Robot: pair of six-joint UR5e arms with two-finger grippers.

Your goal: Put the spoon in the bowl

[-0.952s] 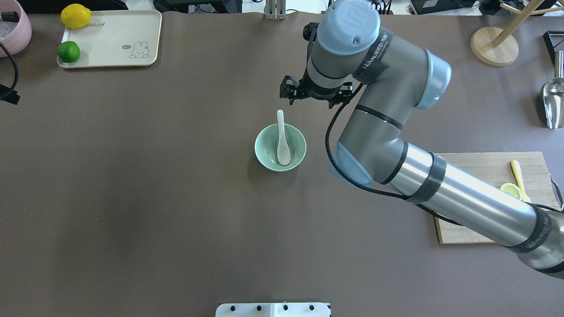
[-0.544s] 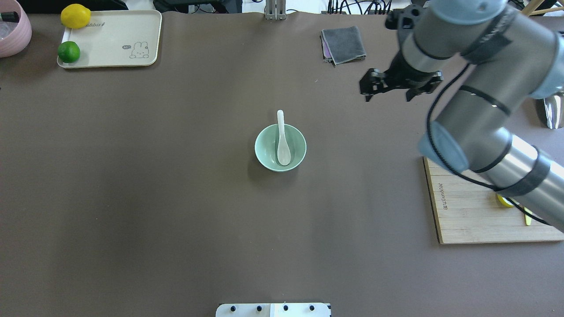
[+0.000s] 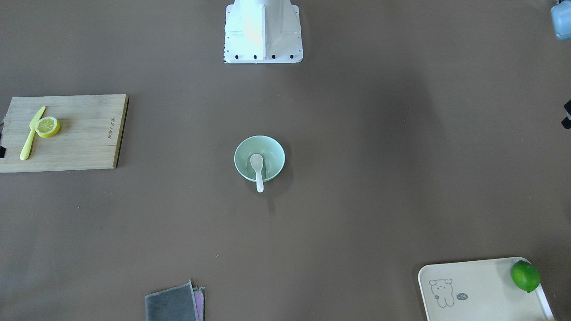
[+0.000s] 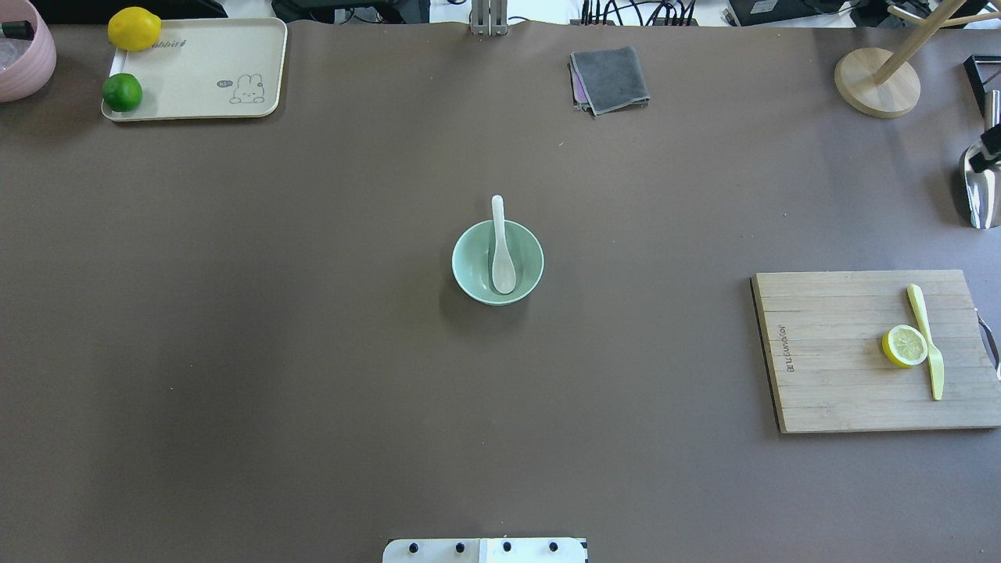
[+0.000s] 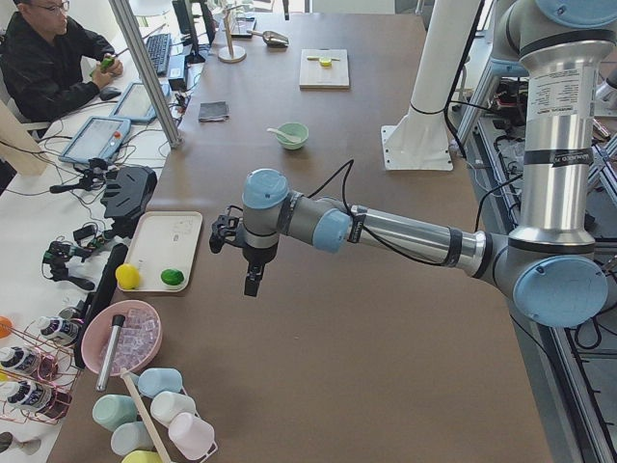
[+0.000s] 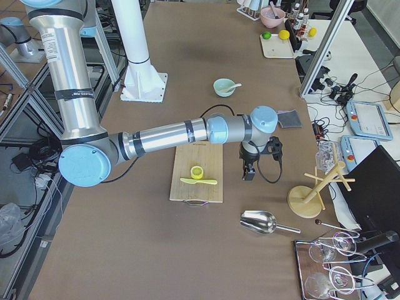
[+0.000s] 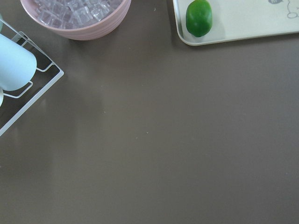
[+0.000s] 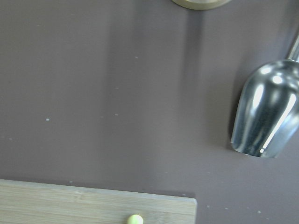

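Note:
The white spoon (image 4: 501,258) lies in the pale mint-green bowl (image 4: 469,274) at the table's middle, scoop down inside and handle sticking out over the far rim. Both also show in the front view: the spoon (image 3: 257,169) and the bowl (image 3: 273,154). No gripper is near them. My left gripper (image 5: 253,280) hangs over the table's left end near the tray. My right gripper (image 6: 248,170) hangs between the cutting board and the wooden stand. I cannot tell whether either is open or shut. The wrist views show no fingers.
A cutting board (image 4: 829,352) with a lemon slice (image 4: 905,346) and a yellow knife (image 4: 927,340) lies at the right. A metal scoop (image 4: 981,184), a wooden stand (image 4: 876,82) and a grey cloth (image 4: 610,78) are at the back right. A tray (image 4: 203,70) with a lime (image 4: 122,91) is at the back left.
My right arm has swung from beside the bowl to the right, almost out of the overhead view. The spoon and the bowl have not moved.

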